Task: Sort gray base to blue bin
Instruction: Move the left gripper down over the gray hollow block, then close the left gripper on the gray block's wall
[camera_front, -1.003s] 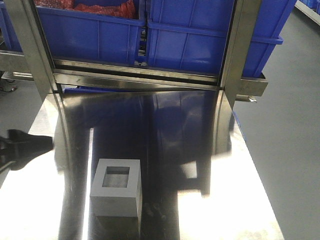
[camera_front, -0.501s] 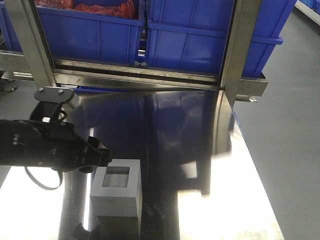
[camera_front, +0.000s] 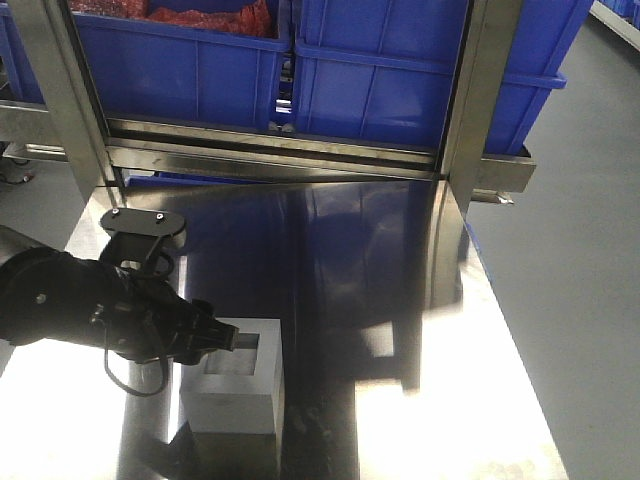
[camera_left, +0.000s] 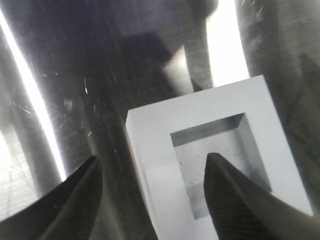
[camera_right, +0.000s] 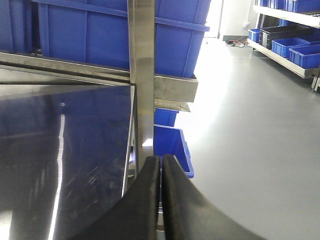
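The gray base (camera_front: 237, 392) sits on the shiny steel table (camera_front: 420, 400), near its front left, recess facing up. In the left wrist view the base (camera_left: 160, 150) fills the lower middle. My left gripper (camera_front: 226, 340) (camera_left: 152, 160) is open and straddles the base's left wall, with one fingertip (camera_left: 212, 165) over the recess and the other outside the block. Whether the fingers touch the wall I cannot tell. A blue bin (camera_front: 410, 85) stands on the shelf behind the table. My right gripper (camera_right: 161, 159) is shut on nothing, beyond the table's right edge.
A second blue bin (camera_front: 180, 65) with red contents sits at the back left. Steel frame posts (camera_front: 475, 110) rise at the table's back corners. A smaller blue bin (camera_right: 172, 147) stands on the floor to the right, and open gray floor (camera_front: 570, 280) lies beside the table.
My left arm has swung in from the table's left edge to the gray base, and its open fingers now sit over the base's left wall. The base has not moved.
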